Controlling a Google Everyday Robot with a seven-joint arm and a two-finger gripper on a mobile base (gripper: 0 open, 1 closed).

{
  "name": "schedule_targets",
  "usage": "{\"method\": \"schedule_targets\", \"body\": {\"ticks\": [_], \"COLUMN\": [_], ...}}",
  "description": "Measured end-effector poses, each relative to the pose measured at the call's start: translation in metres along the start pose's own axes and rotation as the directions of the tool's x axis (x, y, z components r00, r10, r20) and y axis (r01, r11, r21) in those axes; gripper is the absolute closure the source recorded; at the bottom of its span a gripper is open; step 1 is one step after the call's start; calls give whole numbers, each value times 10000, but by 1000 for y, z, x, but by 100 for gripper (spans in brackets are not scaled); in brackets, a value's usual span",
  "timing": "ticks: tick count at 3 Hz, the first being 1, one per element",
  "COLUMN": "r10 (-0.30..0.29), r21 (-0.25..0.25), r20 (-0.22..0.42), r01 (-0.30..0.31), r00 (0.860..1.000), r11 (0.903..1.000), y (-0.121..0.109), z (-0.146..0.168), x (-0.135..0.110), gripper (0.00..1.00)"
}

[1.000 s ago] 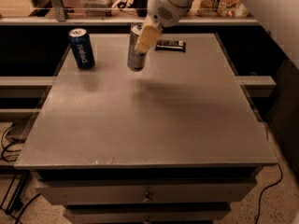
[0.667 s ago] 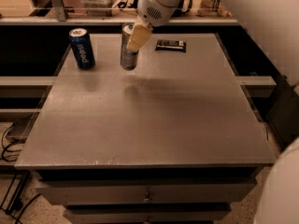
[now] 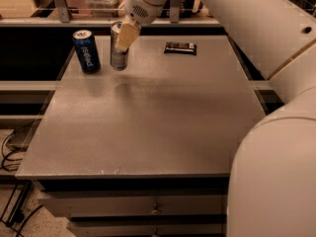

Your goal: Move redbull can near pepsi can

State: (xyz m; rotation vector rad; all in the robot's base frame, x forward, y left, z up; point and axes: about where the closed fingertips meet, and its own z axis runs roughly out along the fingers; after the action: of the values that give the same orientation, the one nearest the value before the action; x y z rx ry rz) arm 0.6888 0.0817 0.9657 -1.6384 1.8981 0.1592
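Camera view: a slim, tall silver redbull can with bluish-grey checked panels (image 3: 117,56) is gripped upright in the pincer (image 3: 123,37), which is closed on its upper part. Near the pincer, to its left, a dark blue pepsi can (image 3: 87,51) is stood on the grey table (image 3: 148,127). The carry is judged nearly done; lowering and release are left.
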Motion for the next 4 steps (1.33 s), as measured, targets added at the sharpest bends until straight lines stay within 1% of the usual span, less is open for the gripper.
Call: {"method": "schedule_targets", "body": {"ticks": [1,2,3,4], "r10": [-81,-299,-381,-385], "r21": [-185,-258,-392,-475], "r20": [-40,-327,-551,-768], "r01": [81,291,359,349], "r00": [10000,9990,9978,9963], "r11": [9998,9992,9986,9983], "y": [-1,0,0,-1], "z": [19,37,55,66], "x": [-14,-24,-26,-23], "gripper": [83,59,37,13]}}
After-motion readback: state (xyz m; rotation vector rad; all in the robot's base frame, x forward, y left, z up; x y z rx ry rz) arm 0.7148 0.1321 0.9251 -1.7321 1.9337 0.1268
